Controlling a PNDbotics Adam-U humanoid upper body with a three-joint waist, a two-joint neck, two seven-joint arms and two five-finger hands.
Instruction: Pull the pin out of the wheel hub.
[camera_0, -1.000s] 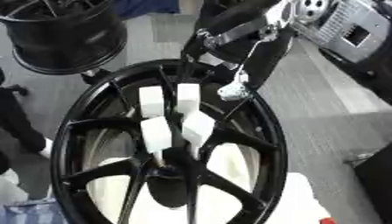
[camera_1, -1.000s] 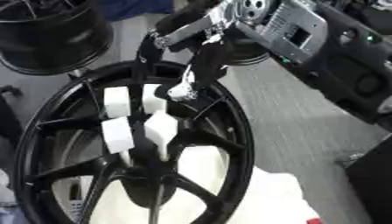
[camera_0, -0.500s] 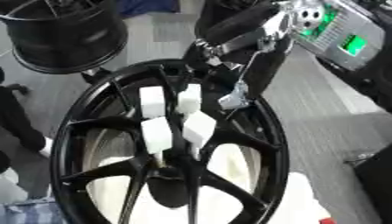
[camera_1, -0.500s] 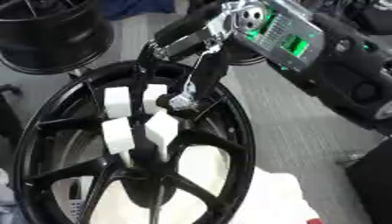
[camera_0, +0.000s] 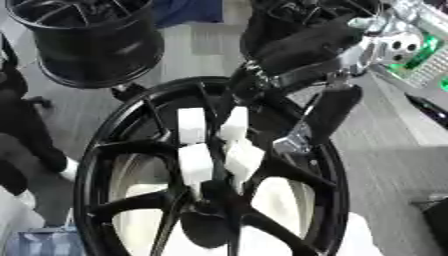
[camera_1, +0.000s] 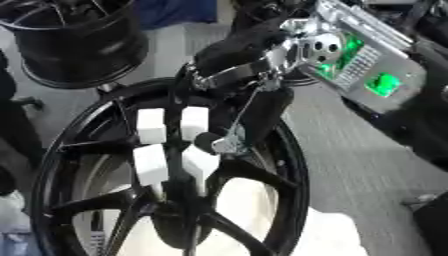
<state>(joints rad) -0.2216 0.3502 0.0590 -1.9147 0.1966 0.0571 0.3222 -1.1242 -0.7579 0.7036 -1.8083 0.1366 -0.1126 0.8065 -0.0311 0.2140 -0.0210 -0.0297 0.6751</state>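
The black spoked wheel hub (camera_0: 105, 165) fills the lower middle of both views. Several white rectangular pins stand between its spokes near the centre, among them an upper pair (camera_0: 191, 125) (camera_0: 234, 123) and a lower pair (camera_0: 194, 163) (camera_1: 200, 163). My right hand (camera_0: 302, 52) comes in from the upper right, over the hub's far rim. Its fingers (camera_0: 331, 107) reach down at a slant, and a silver-tipped fingertip (camera_1: 224, 144) sits just above the lower right pin. Nothing is held. My left hand shows in neither view.
A second black wheel rim (camera_0: 87, 42) stands at the upper left on the grey floor. White padding (camera_0: 289, 200) lies under the hub. My forearm's panel with green lights (camera_1: 367, 67) spans the upper right. Dark shapes (camera_0: 22, 125) line the left edge.
My right arm has shifted a little at about the same height. Its fingertip has moved slightly toward the lower right pin. The pins have not moved.
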